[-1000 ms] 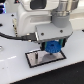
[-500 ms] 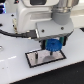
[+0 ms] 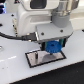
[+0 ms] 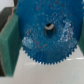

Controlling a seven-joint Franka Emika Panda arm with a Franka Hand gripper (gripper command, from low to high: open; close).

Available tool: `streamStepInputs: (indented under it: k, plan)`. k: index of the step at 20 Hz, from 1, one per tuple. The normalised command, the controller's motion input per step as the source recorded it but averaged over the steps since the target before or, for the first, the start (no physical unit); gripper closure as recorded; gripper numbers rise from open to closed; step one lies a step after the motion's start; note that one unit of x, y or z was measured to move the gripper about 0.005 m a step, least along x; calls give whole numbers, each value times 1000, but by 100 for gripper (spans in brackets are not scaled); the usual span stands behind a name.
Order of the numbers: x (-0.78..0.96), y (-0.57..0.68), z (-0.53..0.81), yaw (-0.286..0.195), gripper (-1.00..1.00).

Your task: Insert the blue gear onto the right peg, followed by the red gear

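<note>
Black-rimmed plate on white table

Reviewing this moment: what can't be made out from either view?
- Right peg: in the exterior view the blue gear and gripper cover it over the plate; whether the gear is seated cannot be told.
- Red gear: in neither view.
- Wrist view: the blue gear fills the frame and hides the plate; its upper teeth are cut off by the edge.
- Fingertips: blurred in the exterior view.
</note>
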Motion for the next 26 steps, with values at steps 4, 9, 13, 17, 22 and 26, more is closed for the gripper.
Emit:
streamStepInputs:
  k: [4, 9, 13, 17, 22, 26]
  plan:
    - [118, -3, -260, 0, 100]
    - [80, 9, -203, 0, 100]
    - [70, 3, -116, 0, 100]
    - [60, 17, -85, 0, 100]
    - [253, -4, 252, 0, 100]
    - [110, -20, 201, 0, 100]
